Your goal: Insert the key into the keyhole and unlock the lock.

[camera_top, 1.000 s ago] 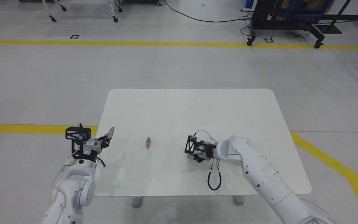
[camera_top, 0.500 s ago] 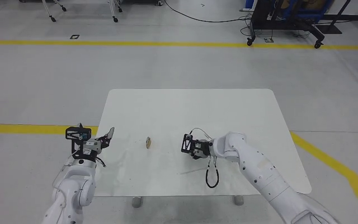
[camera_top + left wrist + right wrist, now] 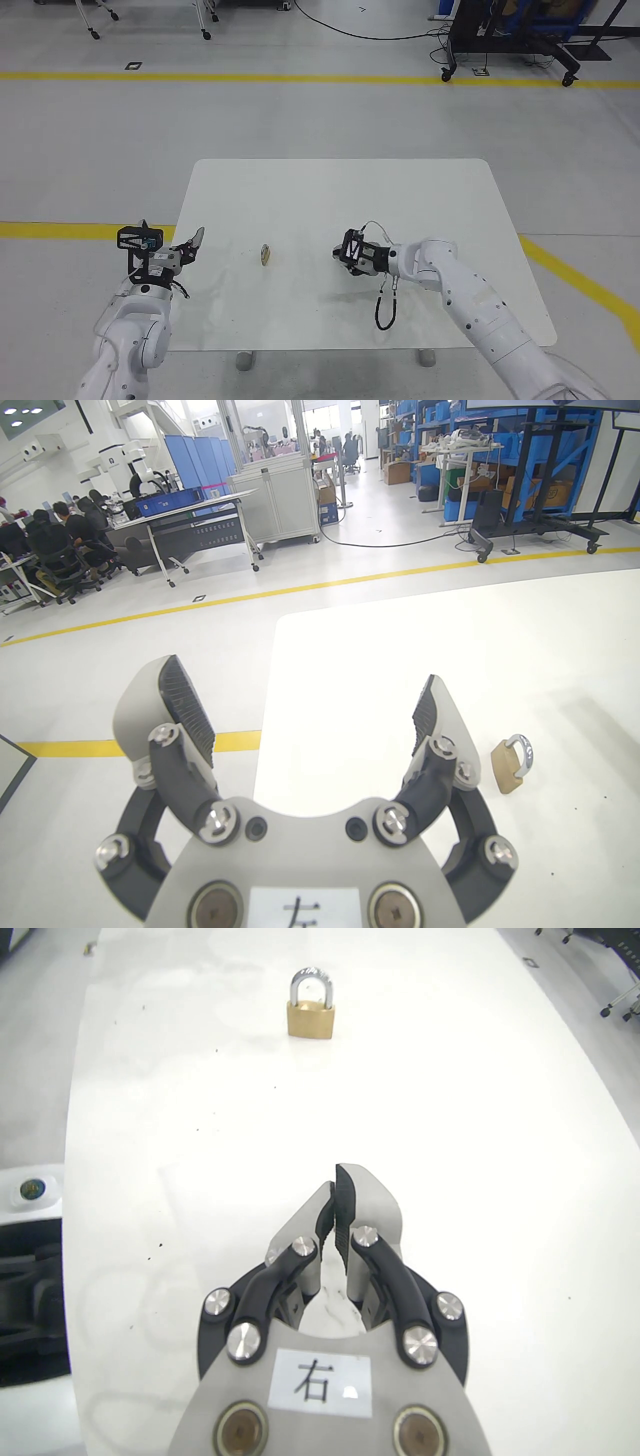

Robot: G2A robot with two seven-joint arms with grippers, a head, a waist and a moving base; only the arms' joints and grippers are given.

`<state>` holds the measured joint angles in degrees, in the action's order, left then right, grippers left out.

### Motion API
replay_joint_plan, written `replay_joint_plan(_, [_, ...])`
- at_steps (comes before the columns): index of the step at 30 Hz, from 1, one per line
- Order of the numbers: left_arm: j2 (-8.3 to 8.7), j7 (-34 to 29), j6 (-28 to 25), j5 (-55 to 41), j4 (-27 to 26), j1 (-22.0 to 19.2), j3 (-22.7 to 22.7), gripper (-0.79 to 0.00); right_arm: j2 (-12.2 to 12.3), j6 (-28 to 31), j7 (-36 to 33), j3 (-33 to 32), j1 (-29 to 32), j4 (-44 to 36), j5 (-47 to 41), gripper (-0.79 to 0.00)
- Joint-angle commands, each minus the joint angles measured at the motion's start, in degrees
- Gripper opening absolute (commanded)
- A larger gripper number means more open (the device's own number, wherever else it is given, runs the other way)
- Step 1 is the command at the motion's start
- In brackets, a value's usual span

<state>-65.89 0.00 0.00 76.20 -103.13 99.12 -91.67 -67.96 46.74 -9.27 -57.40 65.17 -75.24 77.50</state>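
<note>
Brass lock (image 3: 310,1020) (rounded steel shackle (image 3: 311,973)), smooth white table (image 3: 450,1103)

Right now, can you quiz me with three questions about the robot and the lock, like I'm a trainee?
1. True or false: the padlock lies on the table, and no gripper touches it.
2. Pick one. The left gripper is: A open; B shut on the padlock; C shut on nothing.
3. Fill in: the right gripper is ____.
Key: 1 true; 2 A; 3 shut.
</note>
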Motion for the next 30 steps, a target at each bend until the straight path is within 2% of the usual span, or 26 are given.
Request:
replay_joint_plan(1, [0.00,0.00,0.00,0.00,0.00,0.00,0.00,0.000,-0.02,0.01,-1.84,0.11,-0.05,-0.07,0.01,-0.785])
replay_joint_plan(10, [0.00,0.00,0.00,0.00,0.00,0.00,0.00,0.000,-0.02,0.01,-1.84,0.11,-0.05,-0.07,0.01,-0.785])
replay_joint_plan(14, [0.01,-0.31,-1.65,2.41,-1.19,-0.76,1.70,0.000,0.07,-0.68,3.01,-0.52,0.90,0.71,-1.07,-0.785])
replay_joint_plan(18, [-0.39,-3.96,-7.28,7.94,-2.32,-5.78,10.32,0.000,0.44,0.02,10.03,-1.57,1.97,1.83,-0.47,-0.785])
replay_joint_plan(21, [-1.15,-6.23,-10.86,10.66,-0.64,-11.26,18.25,0.000,0.82,-0.18,14.64,-2.14,2.98,2.32,1.75,-0.785])
replay_joint_plan(25, [-2.54,-7.72,-12.79,12.24,2.36,-18.47,26.90,0.000,1.42,-1.00,19.83,-3.06,4.87,2.40,4.70,-0.785])
replay_joint_plan(30, [-4.24,-11.33,-13.14,17.44,7.42,-25.96,35.29,0.000,2.24,-1.20,20.86,-4.88,6.65,2.25,6.23,-0.785])
